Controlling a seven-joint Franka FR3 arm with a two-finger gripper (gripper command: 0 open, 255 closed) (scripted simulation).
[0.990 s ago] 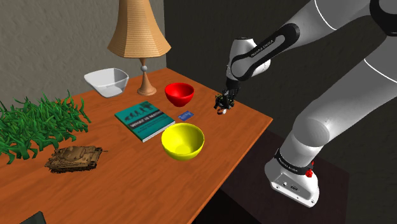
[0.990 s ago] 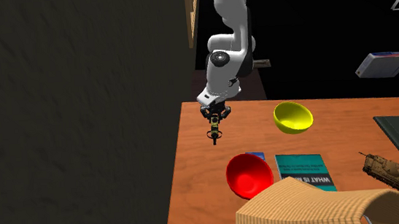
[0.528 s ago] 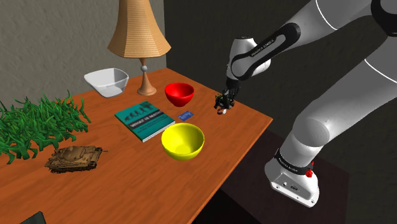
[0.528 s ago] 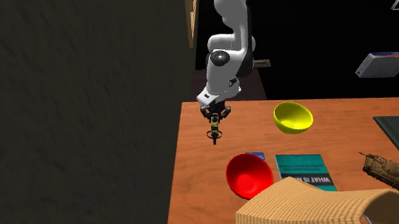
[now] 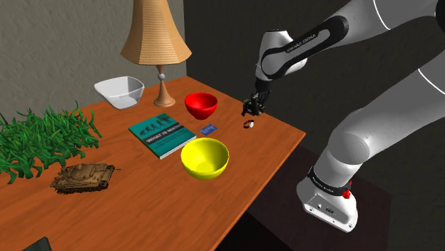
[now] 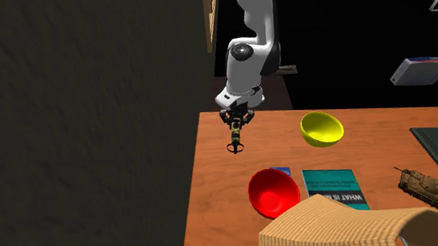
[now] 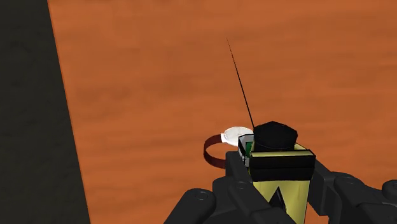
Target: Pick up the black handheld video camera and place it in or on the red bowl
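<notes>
Hovering over the brown tabletop (image 5: 142, 203) near the red bowl (image 5: 201, 105), the hand (image 5: 250, 114) is clamped on the small black-and-yellow video camera (image 7: 280, 167).

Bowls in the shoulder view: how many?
3, by the shoulder view: white bowl left of the lamp, red bowl right of it, yellow bowl nearest the camera, beside the book. None seems hidden.

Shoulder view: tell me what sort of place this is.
Likely a living room or study in a house: a wooden table against a textured wall carries a shaded lamp, a book and a grassy plant.
</notes>
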